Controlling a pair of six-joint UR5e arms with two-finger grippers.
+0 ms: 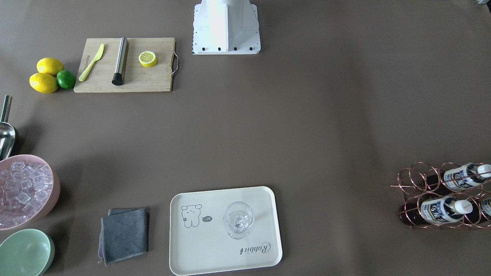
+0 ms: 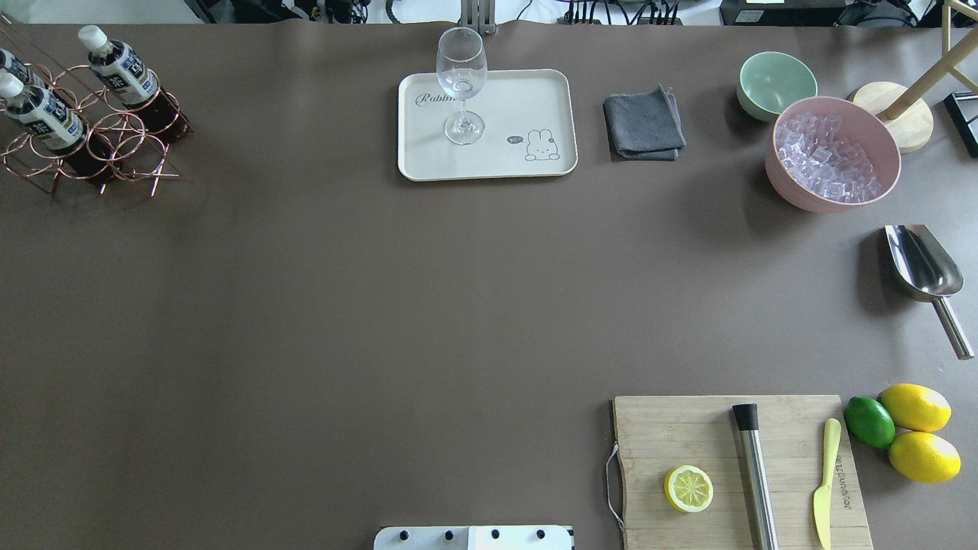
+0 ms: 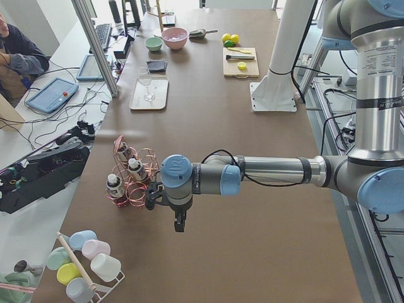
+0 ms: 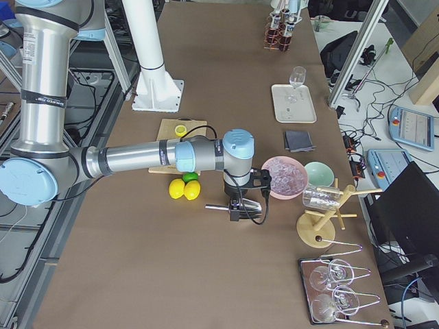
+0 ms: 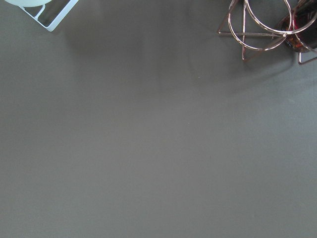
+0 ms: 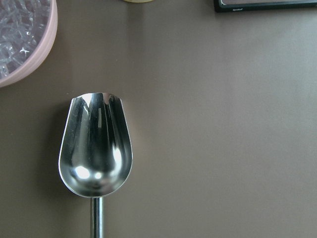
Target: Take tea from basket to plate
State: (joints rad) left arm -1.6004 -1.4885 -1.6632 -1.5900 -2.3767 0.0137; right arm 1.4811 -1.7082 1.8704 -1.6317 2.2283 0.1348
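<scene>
Three tea bottles (image 1: 441,209) with white caps lie in the copper wire basket (image 1: 412,180) at the table's end on my left; they also show in the overhead view (image 2: 122,65). The cream plate (image 1: 215,253) carries a clear stemmed glass (image 1: 238,219) and no bottle. My left gripper (image 3: 179,224) points down beside the basket (image 3: 148,158); I cannot tell if it is open. My right gripper (image 4: 236,212) hangs over a steel scoop (image 6: 95,148); I cannot tell its state either. Neither wrist view shows fingers.
A grey cloth (image 2: 644,124), a green bowl (image 2: 775,82) and a pink bowl of ice (image 2: 833,156) stand right of the plate. A cutting board (image 2: 737,466) holds a lemon half, a steel muddler and a yellow knife. Two lemons and a lime (image 2: 869,421) lie beside it.
</scene>
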